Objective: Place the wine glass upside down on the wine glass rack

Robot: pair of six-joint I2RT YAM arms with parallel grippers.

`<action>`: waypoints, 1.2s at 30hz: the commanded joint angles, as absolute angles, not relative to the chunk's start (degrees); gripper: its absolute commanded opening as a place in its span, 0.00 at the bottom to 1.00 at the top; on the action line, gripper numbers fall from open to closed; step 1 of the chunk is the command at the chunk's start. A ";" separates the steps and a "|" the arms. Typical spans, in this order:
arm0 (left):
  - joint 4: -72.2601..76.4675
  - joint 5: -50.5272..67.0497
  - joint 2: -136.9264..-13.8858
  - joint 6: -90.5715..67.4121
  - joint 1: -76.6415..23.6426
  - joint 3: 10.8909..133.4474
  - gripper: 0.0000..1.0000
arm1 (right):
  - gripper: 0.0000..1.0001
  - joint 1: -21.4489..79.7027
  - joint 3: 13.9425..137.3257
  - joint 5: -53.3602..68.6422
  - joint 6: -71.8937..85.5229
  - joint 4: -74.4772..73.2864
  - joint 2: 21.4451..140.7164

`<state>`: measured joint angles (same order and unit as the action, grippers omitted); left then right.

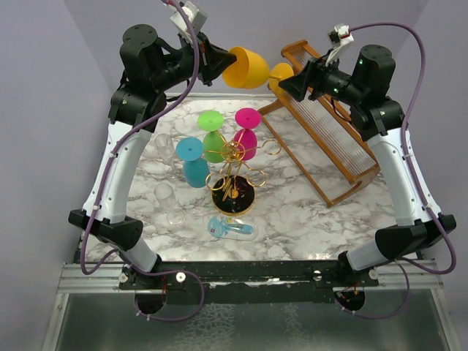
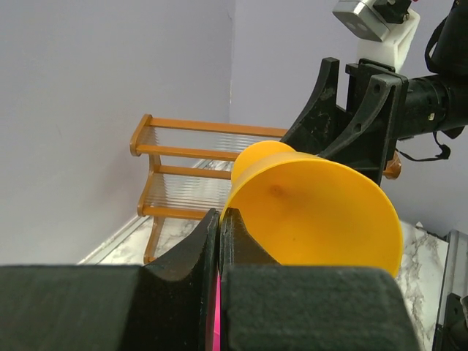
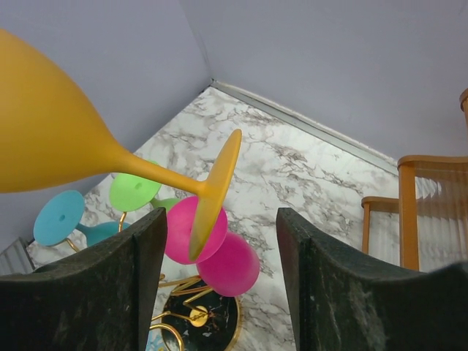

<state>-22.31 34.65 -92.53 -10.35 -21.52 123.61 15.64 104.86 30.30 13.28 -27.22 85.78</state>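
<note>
Currently the orange wine glass (image 1: 248, 67) is hanging in mid-air at the far edge of the table, lying roughly sideways, bowl toward the left arm and foot toward the right arm, so it is not on the wine glass rack (image 1: 234, 157) yet. The left gripper (image 1: 225, 60) is pinching the bowl's rim with its jaws shut tight on the wall, and it appears to be carrying the whole weight. The right gripper (image 3: 219, 219) is sitting with its jaws apart on either side of the glass's foot (image 3: 218, 183); the disc is lying nearer one finger, and I am seeing no clamp on it. To me this is looking like a handover in progress, roughly the middle of the task. Down on the marble table (image 1: 292, 212) the gold rack is already carrying a green glass (image 1: 212, 139) and a pink glass (image 1: 247, 139) upside down, with a teal glass (image 1: 194, 164) inverted just beside it; whether that one is hooked on a ring I cannot tell. Several ring arms (image 1: 272, 146) are showing empty. Remaining, by my judgement: securing the foot end, releasing the rim, turning the glass bowl-down and lowering it onto a free ring.
</note>
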 commanded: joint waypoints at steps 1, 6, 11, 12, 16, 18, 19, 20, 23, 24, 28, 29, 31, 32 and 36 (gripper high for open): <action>-20.43 36.30 -91.58 -9.58 -21.92 123.67 0.00 | 0.58 15.38 104.24 32.41 13.45 -24.90 85.32; -20.38 36.46 -91.75 -9.29 -22.14 123.60 0.00 | 0.49 15.38 104.31 32.81 13.43 -24.77 85.64; -20.51 36.56 -91.76 -8.09 -22.54 122.87 0.00 | 0.40 15.40 104.37 32.36 13.34 -24.80 85.80; -20.53 36.56 -91.78 -7.68 -22.63 122.74 0.00 | 0.38 15.38 104.41 32.18 13.28 -24.86 85.84; -20.92 36.73 -91.68 -6.41 -22.86 122.28 0.00 | 0.20 15.38 104.90 30.94 12.52 -25.26 85.85; -21.21 37.03 -91.50 -5.80 -22.93 121.98 0.00 | 0.09 15.38 104.98 29.81 12.09 -25.55 85.67; -21.26 37.26 -91.43 -5.62 -22.94 121.72 0.00 | 0.04 15.42 105.00 29.02 11.82 -25.69 85.58; -21.42 37.55 -91.37 -5.36 -22.94 121.54 0.00 | 0.02 15.39 105.03 28.20 11.63 -25.94 85.46; -21.92 38.53 -91.19 -5.08 -22.94 120.86 0.03 | 0.01 15.10 105.16 26.24 10.81 -26.32 85.01; -21.98 38.97 -91.10 -5.05 -22.92 120.60 0.07 | 0.01 14.97 105.26 25.81 10.50 -26.47 84.85; -22.65 39.99 -90.72 -5.02 -22.94 119.65 0.20 | 0.01 14.52 106.13 23.59 8.97 -27.23 84.22; -23.06 39.99 -90.58 -4.82 -22.94 119.58 0.22 | 0.01 14.43 106.34 22.88 8.35 -27.37 84.05; -24.07 39.95 -90.25 -4.01 -22.94 119.53 0.27 | 0.01 14.18 106.70 21.11 6.86 -27.86 83.54; -24.70 39.80 -90.08 -3.51 -22.94 119.60 0.29 | 0.01 14.11 106.83 20.11 6.05 -28.08 83.30; -27.59 38.62 -89.25 -0.49 -22.85 119.70 0.43 | 0.01 13.90 106.92 15.92 2.84 -28.86 82.01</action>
<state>-25.87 38.09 -92.27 -3.73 -22.63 119.11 14.48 104.86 22.33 8.38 -27.14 84.99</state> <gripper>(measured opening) 0.374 0.036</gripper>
